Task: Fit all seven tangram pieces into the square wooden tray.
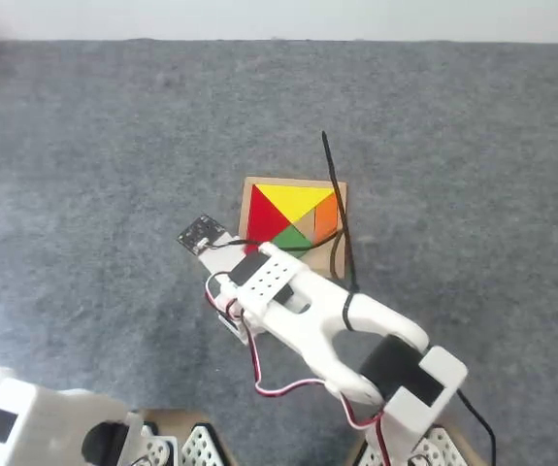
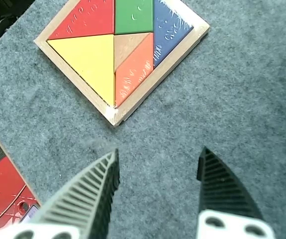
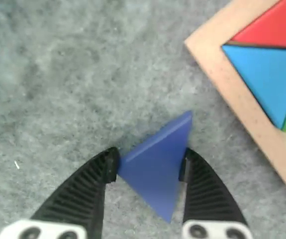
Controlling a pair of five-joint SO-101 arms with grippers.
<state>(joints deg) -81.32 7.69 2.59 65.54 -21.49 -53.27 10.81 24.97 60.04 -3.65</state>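
The grey carpet [image 1: 114, 146] carries the wooden tray [image 1: 293, 182] near its middle. In the left wrist view another tangram set lies well ahead of the left gripper [image 2: 158, 159], whose jaws stand wide apart over bare carpet. The right gripper [image 3: 150, 159] is just beside a corner of the tray [image 3: 232, 94], and both its jaws press on the sides of a blue triangle [image 3: 155, 169]. I cannot tell whether the piece rests on the carpet or is lifted.

From above, the right arm [image 1: 308, 311] covers the near edge of the tray, and a black cable [image 1: 337, 204] crosses its right side. One bare wooden gap [image 2: 128, 45] shows between the green and orange pieces (the rest of the tray is filled). Open carpet surrounds the tray on its far side and on both other sides.
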